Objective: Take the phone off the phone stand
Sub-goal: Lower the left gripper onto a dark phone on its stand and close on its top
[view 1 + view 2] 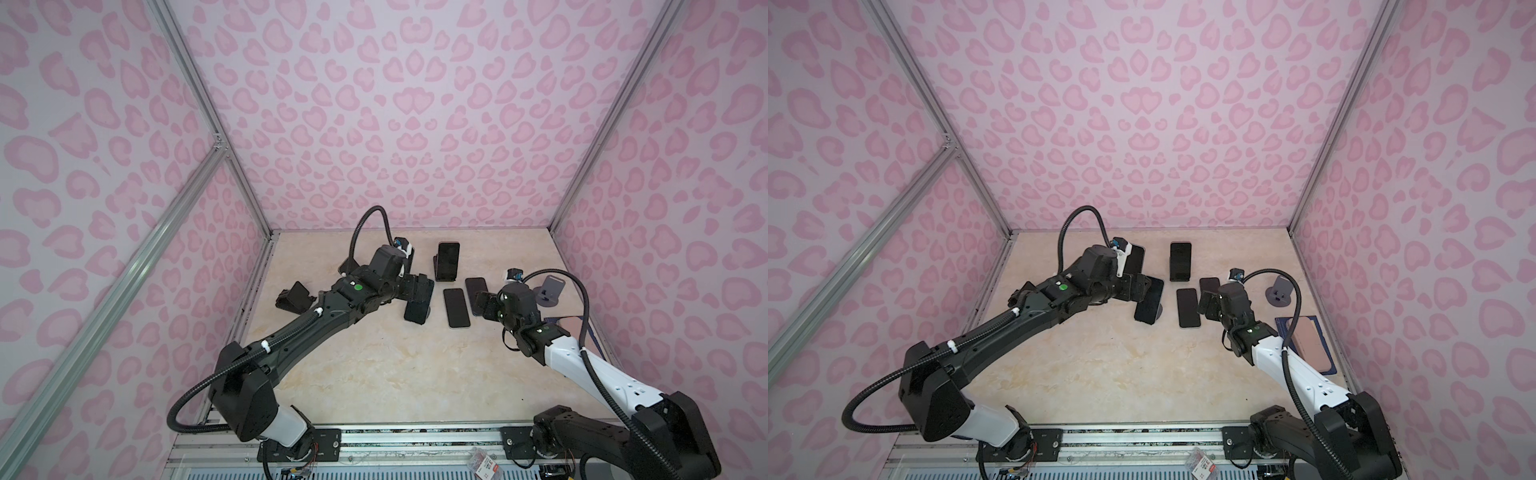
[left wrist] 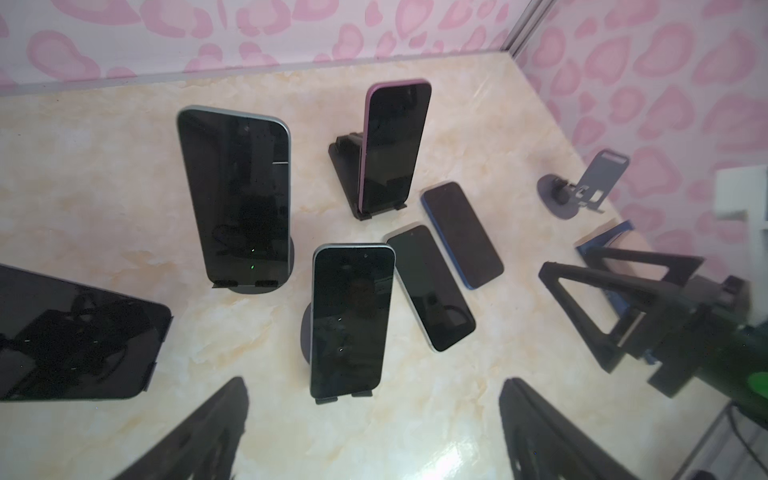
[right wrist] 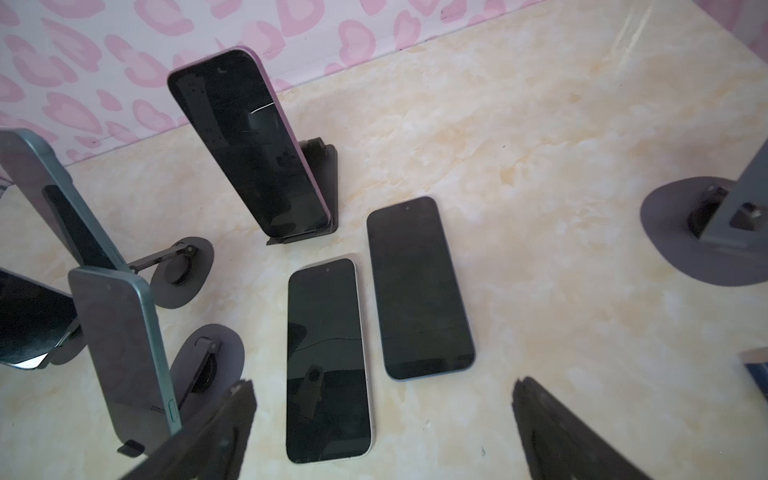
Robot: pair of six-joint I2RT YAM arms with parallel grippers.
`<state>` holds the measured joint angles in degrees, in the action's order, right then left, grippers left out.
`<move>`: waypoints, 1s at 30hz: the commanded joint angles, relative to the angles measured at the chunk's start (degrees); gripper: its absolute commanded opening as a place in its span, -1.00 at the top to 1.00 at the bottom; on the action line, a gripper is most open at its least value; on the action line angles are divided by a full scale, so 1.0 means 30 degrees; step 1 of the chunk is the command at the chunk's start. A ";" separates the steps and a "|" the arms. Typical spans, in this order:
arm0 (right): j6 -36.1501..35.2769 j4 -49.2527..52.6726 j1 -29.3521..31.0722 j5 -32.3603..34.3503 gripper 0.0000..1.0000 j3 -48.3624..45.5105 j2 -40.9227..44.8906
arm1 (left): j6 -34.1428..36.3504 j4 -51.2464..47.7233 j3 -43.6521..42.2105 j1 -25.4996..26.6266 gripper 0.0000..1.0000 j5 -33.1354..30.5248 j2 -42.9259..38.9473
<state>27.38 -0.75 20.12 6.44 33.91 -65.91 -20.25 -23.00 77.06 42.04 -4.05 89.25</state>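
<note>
Several dark-screened phones lean on stands. The nearest phone point(image 2: 351, 320) point(image 1: 417, 309) rests on a round-base phone stand point(image 2: 306, 332), just ahead of my left gripper point(image 2: 374, 440) point(image 1: 422, 286), which is open and empty. A taller phone point(image 2: 237, 195) and a purple-edged phone point(image 2: 395, 145) point(image 1: 448, 259) on a black folding stand point(image 2: 345, 166) stand farther back. My right gripper point(image 3: 386, 440) point(image 1: 482, 305) hangs open and empty over two phones lying flat point(image 3: 328, 361) point(image 3: 419, 286).
An empty grey stand point(image 1: 550, 291) point(image 3: 706, 232) sits at the right. An empty black stand point(image 1: 295, 297) lies by the left wall. A pink case on a blue pad point(image 1: 1306, 336) lies along the right edge. Another phone point(image 2: 75, 332) leans at the left.
</note>
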 commanded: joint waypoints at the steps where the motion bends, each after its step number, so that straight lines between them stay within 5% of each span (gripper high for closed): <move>1: 0.0359 -0.2999 -0.0024 0.0261 -0.97 -0.1292 0.0603 | 0.1118 -0.1985 0.1680 0.0216 -0.94 -0.2000 0.1936; 11: -0.0203 -0.3975 0.0414 0.4775 -0.95 -0.3498 0.3123 | 0.0802 -0.4332 0.6368 0.0656 -0.96 -0.2979 0.7067; 30: -0.0226 -0.4474 0.1115 0.4972 -0.96 -0.3109 0.1514 | 0.0936 -0.4527 0.8333 0.0734 -0.95 -0.3148 0.9760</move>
<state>27.20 -12.53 23.20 19.73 24.23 -61.21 -17.96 -36.51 101.25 44.25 -13.45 117.43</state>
